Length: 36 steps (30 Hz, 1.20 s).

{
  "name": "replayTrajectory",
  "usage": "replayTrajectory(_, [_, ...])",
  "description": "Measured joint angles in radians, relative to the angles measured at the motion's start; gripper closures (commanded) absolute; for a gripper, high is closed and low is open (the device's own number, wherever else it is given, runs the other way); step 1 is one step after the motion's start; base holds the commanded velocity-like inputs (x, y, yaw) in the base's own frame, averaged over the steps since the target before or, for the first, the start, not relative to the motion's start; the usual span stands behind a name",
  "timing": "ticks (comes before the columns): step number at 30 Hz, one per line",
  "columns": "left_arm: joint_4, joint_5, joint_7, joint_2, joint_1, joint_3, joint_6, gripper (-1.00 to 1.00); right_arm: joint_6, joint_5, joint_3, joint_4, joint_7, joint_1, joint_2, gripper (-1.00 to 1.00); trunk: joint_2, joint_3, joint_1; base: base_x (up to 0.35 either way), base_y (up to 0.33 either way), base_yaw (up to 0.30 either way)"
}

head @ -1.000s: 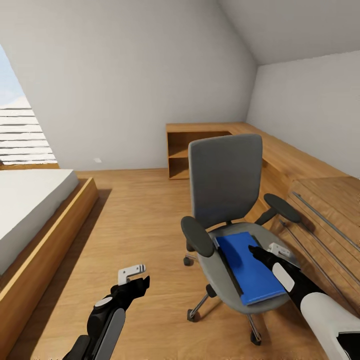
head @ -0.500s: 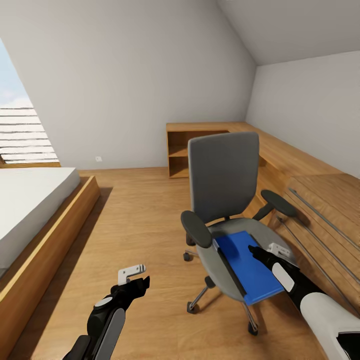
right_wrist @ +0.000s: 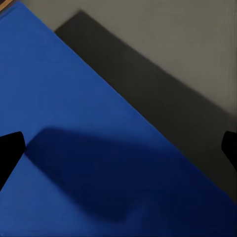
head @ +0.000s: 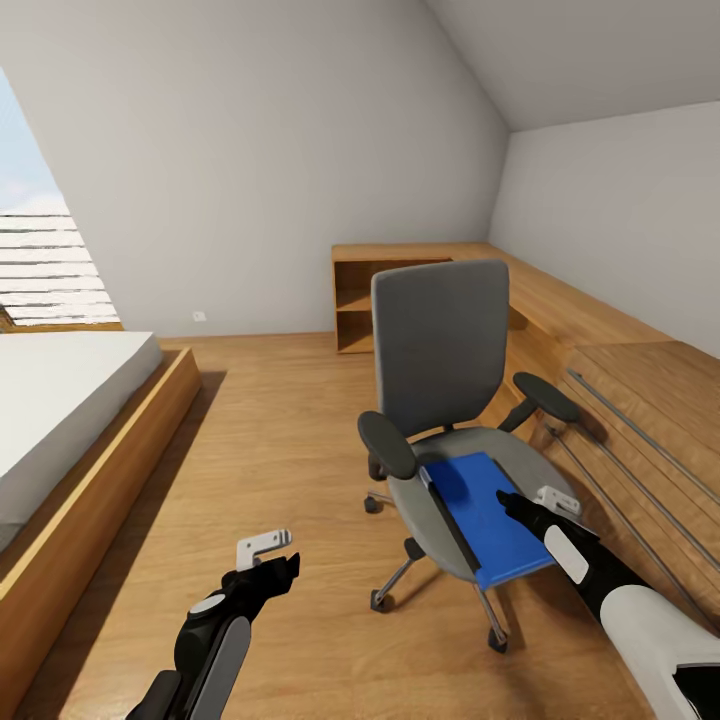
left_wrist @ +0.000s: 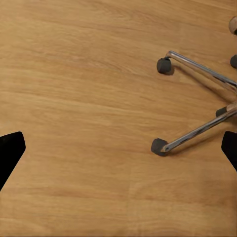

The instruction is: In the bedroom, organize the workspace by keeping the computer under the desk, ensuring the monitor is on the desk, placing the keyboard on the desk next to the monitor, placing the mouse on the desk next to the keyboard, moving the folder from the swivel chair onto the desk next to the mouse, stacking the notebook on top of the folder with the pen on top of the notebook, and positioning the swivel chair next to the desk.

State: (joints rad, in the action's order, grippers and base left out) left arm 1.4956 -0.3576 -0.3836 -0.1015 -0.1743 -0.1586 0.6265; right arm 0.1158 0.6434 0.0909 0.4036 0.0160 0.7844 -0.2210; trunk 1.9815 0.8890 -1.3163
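1. The folder [head: 487,518] lies flat on the seat of the swivel chair [head: 440,350], not yet moved to the counter.
2. My right gripper [head: 522,508] hovers just above the folder; its fingers [right_wrist: 9,150] are spread wide, holding nothing.
3. My left gripper [head: 268,562] hangs over the floor [head: 270,440], fingers open and empty.
4. I judge that nearly the whole task is left.

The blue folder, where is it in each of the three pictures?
Head view: the blue folder lies flat on the swivel chair seat, under the right gripper.
Left wrist view: wood floor and the chair's chrome legs with castors.
Right wrist view: the folder lies close below, beside grey seat.
Shared landmark: the swivel chair.
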Motion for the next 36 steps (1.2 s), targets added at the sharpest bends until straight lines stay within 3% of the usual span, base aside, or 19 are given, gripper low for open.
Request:
replayTrajectory(17, [-0.007,0.000,0.000,-0.001,0.000,0.000,0.000,-1.00,-0.001,0.000,-0.002,0.000,0.000,0.000,0.000,-1.00,0.000,0.000,0.000,-0.083,-0.015,0.000])
replayTrajectory(36, [-0.013,0.001,-0.001,-0.001,0.000,0.000,-0.001,-1.00,-0.003,-0.001,0.001,-0.026,0.000,0.000,0.000,-1.00,-0.126,-0.056,0.069,0.000,0.000,0.000])
